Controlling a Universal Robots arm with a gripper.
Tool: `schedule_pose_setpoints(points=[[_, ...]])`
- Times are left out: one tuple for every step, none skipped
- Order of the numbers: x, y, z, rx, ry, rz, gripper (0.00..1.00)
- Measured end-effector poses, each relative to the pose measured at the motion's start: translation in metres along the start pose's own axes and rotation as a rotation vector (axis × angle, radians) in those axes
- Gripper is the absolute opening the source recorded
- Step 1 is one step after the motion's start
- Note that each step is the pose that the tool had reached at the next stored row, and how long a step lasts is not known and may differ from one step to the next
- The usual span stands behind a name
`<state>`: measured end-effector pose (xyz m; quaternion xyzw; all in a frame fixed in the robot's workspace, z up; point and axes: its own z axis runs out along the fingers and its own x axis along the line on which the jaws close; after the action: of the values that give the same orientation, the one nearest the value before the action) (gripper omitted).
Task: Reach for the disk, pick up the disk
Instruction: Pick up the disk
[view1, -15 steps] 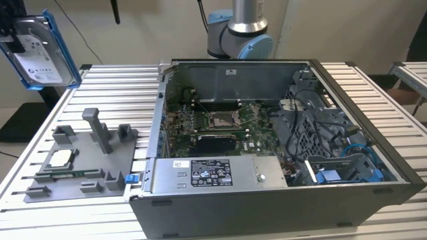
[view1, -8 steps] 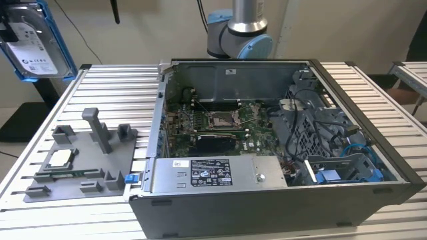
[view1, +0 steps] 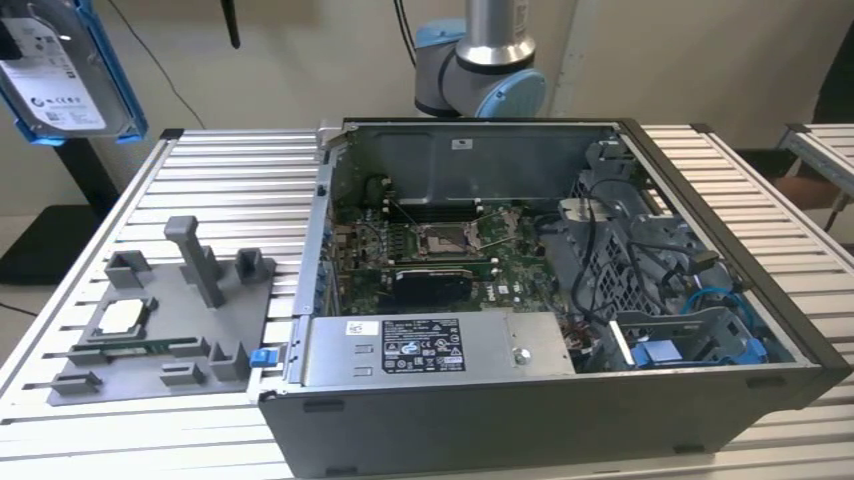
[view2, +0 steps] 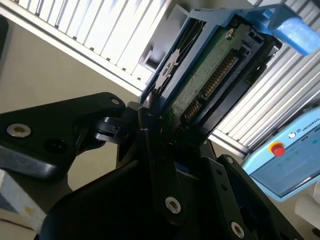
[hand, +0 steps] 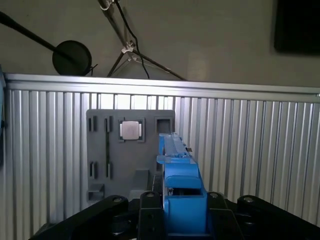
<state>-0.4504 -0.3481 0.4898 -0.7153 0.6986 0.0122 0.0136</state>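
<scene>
**Layout.** The slatted table carries an open computer case at the exterior view's right. A grey fixture tray lies at its left. The disk hangs clear of the table, raised at the far left of the exterior view, label face toward the camera.

**End effector.** The gripper is closed narrow on one end of the disk, its fingers pressing the blue bracket. A small square chip sits in the tray.

**Hazard.** The grip appears to lie at one end, on plastic. The long unsupported length could lever the disk, so a quick swing would probably make it tilt or slip.

**View differences.**
- The exterior view gives the label face and the height over the table.
- The second wrist view gives the green circuit board and connector edge.
- The first wrist view lines the disk up with the tray and chip behind it.
</scene>
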Motion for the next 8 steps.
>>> schedule_pose_setpoints(points=[[-0.0001,0.0,-0.002,-0.0001,0.0,0.0,0.0],[-0.0001,0.0,-0.0032,0.0,0.0001,0.0,0.0],[-0.0002,0.0,-0.0042,-0.0001,0.0,0.0,0.0],[-0.0002,0.0001,-0.0046,0.0,0.0,0.0,0.0],[-0.0002,0.0001,-0.0046,0.0001,0.0,0.0,0.0],[-0.0002,0.0,-0.0045,0.0002,-0.0001,0.0,0.0],[-0.0002,0.0,-0.0045,0.0003,-0.0001,0.0,0.0],[-0.0002,0.0,-0.0046,0.0002,-0.0001,0.0,0.0]])
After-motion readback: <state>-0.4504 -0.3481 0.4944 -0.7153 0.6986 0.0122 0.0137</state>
